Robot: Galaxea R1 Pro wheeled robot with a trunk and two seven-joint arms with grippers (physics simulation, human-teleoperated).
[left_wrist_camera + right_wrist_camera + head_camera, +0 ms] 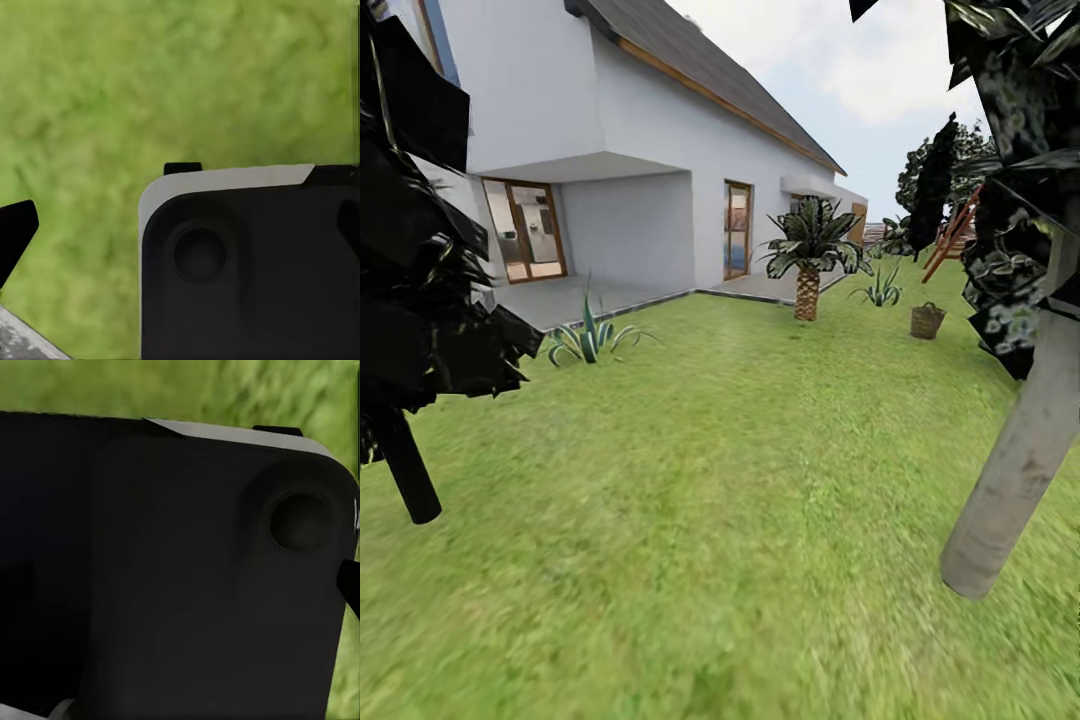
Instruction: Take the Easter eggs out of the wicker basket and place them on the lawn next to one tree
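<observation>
Grass of the lawn (740, 520) lies closest, wide and green. Two tree trunks stand near: one pale grey tree (1020, 460) on the right and one black-leaved tree (405, 330) on the left, both cut off. One wicker basket (927, 320) sits far off on the grass, right of one short palm (807, 260). Its eggs are too small to see. Both wrist views show dark robot body over grass, so I cannot tell if either pincer is apart or together. One white house (640, 160) stands behind.
</observation>
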